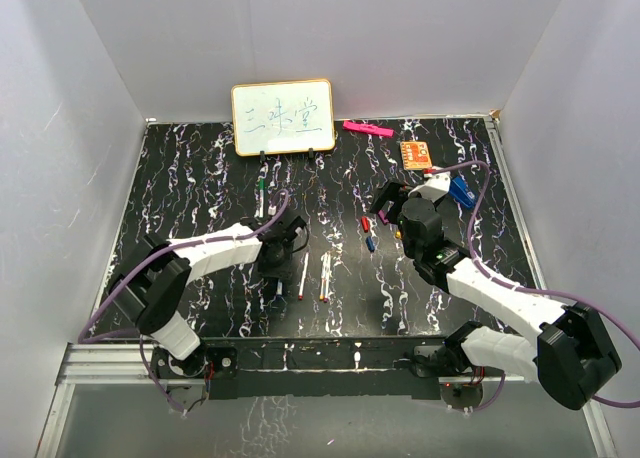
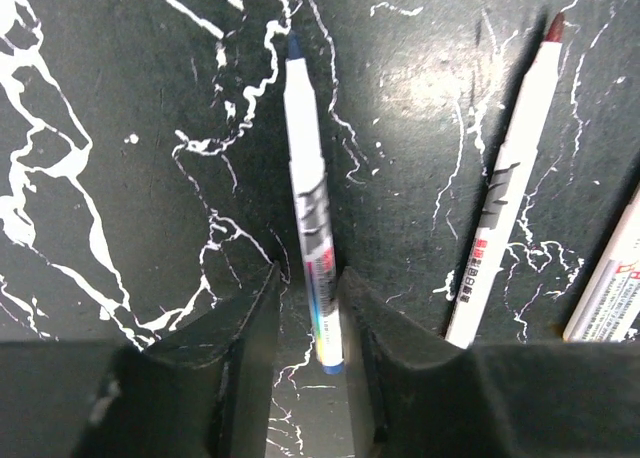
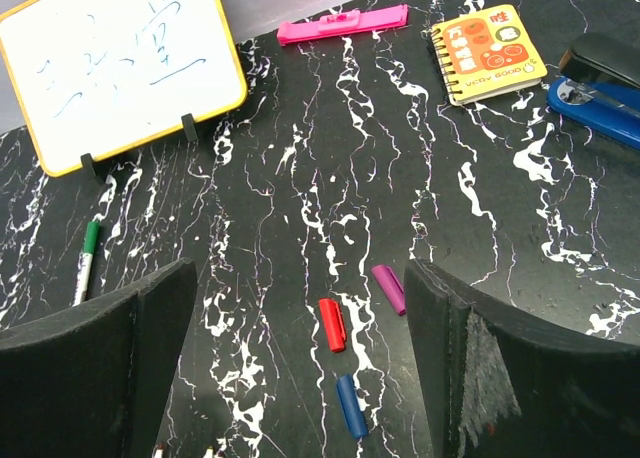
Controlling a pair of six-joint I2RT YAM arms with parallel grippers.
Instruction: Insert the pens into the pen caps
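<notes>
Left wrist view — pick-up step: the left gripper [image 2: 310,283] straddles a blue-tipped pen [image 2: 312,228] lying flat on the table [image 2: 120,128], jaws part-open, a sliver of gap showing, nothing clamped. The right gripper [image 3: 300,278] hangs wide open over the red cap [image 3: 332,325], blue cap [image 3: 351,405] and purple cap [image 3: 389,288]. Next, judged: pinch the barrel squarely, lift — then pair it with the blue cap.
</notes>
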